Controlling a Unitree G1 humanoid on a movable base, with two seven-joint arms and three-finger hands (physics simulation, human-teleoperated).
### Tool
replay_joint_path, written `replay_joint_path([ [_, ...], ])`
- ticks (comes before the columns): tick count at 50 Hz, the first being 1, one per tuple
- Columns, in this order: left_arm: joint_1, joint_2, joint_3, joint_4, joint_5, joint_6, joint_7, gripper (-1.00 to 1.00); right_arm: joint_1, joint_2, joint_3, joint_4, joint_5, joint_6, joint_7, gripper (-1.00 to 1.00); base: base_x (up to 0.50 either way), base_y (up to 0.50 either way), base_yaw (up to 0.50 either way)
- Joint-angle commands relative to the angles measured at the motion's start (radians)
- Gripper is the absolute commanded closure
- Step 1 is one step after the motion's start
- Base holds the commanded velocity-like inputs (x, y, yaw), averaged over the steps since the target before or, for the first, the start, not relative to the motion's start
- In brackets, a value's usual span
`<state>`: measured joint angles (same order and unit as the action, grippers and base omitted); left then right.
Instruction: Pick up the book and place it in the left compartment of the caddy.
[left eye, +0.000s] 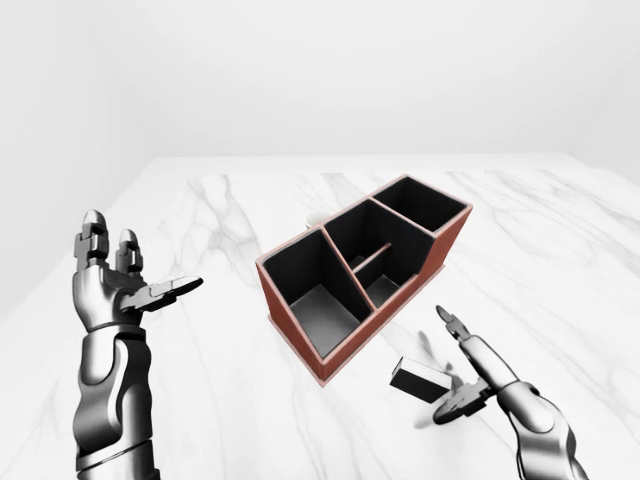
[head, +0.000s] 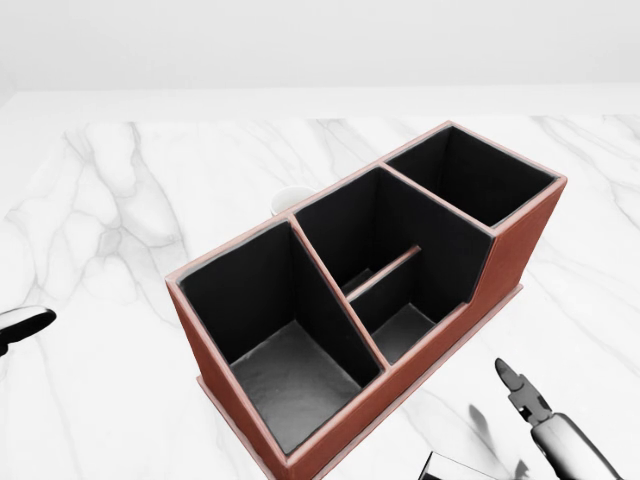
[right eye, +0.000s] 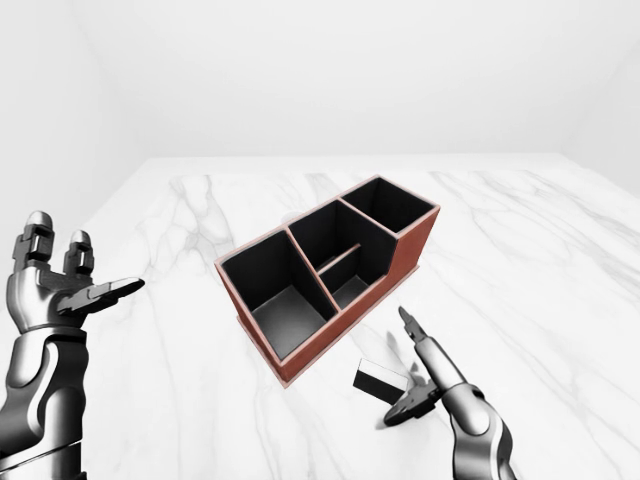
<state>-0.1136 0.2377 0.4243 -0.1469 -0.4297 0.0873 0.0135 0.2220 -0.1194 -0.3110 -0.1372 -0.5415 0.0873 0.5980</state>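
The caddy (left eye: 300, 335) is red-brown with black insides and lies diagonally on the white marble table. Its large left compartment (left eye: 322, 300) is nearest me and holds nothing. The book (left eye: 418, 379), a small block with a white top and black sides, sits low by the caddy's near right side; its top edge shows at the bottom of the head view (head: 452, 468). My right hand (left eye: 447, 366) is just right of the book, fingers spread about its end, not closed round it. My left hand (left eye: 140, 268) is open and raised at the left, far from both.
A small white round object (head: 291, 199) peeks out from behind the caddy's far side. The marble table (left eye: 560, 250) stretches wide to the right and top of the views, ending at a white wall.
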Motion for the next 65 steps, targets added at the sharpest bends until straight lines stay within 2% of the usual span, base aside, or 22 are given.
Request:
replay_joint_path([
  [1, 0.002, 0.001, 0.003, -0.007, -0.005, 0.0, 0.001, -1.0, 0.003, -0.005, 0.012, 0.033, 0.002, 0.0, -0.014, -1.0, 0.0, 0.0, 0.0],
  [40, -0.001, 0.003, 0.006, 0.001, -0.011, 0.0, 0.002, -1.0, -0.051, -0.028, 0.083, 0.217, 0.046, 0.0, -0.099, -1.0, 0.0, 0.0, 0.0],
  [41, -0.001, 0.004, 0.006, -0.001, -0.013, 0.0, 0.003, -1.0, -0.056, -0.028, 0.079, 0.22, 0.061, 0.0, -0.112, -0.07, 0.0, 0.0, 0.0],
  [42, -0.001, 0.004, 0.006, -0.001, -0.013, 0.0, 0.003, -1.0, -0.056, -0.029, 0.08, 0.221, 0.064, 0.0, -0.113, -0.07, 0.0, 0.0, 0.0],
  [43, -0.001, 0.004, 0.006, 0.0, -0.012, 0.0, 0.003, -1.0, -0.052, -0.024, 0.079, 0.178, 0.071, 0.0, -0.104, 1.0, 0.0, 0.0, 0.0],
  [59, 0.0, 0.001, 0.002, -0.006, -0.011, 0.0, 0.006, -1.0, -0.052, -0.023, 0.08, 0.162, 0.075, 0.0, -0.115, 1.0, 0.0, 0.0, 0.0],
  [65, -0.002, 0.002, 0.003, -0.005, -0.011, 0.0, 0.005, -1.0, -0.037, -0.019, 0.08, 0.089, 0.063, 0.0, -0.089, 1.0, 0.0, 0.0, 0.0],
])
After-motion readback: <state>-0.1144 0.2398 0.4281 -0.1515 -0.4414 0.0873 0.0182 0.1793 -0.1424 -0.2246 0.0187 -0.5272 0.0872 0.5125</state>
